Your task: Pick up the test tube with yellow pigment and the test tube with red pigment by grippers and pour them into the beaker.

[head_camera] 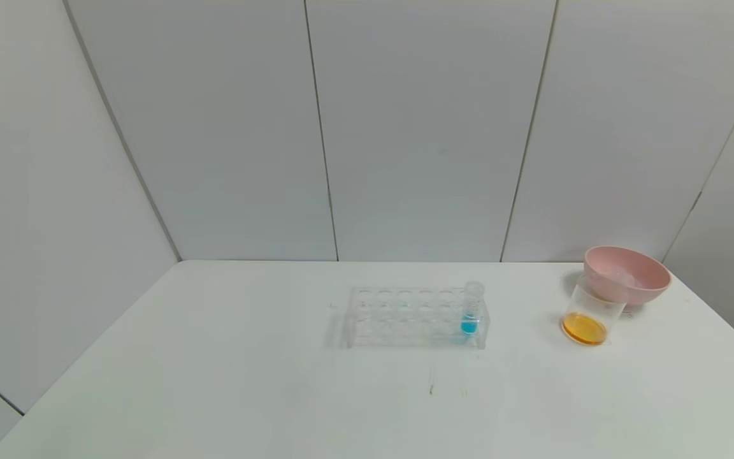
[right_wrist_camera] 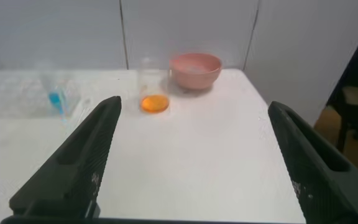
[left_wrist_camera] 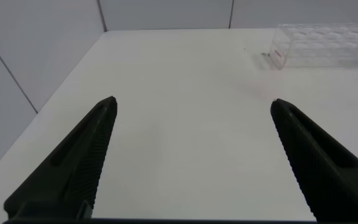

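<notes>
While both our arms hang back off the near edge of the white worktop (head_camera: pixel 214 382), we see the left gripper (left_wrist_camera: pixel 191 155) and right gripper (right_wrist_camera: pixel 194 162) with fingers spread wide, holding nothing. Our beaker (head_camera: pixel 590 313) stands just beside the pink bowl (head_camera: pixel 626 275), orange liquid in its bottom. Only a blue-liquid tube (head_camera: pixel 471 309) sits in the clear rack (head_camera: pixel 405 315).
</notes>
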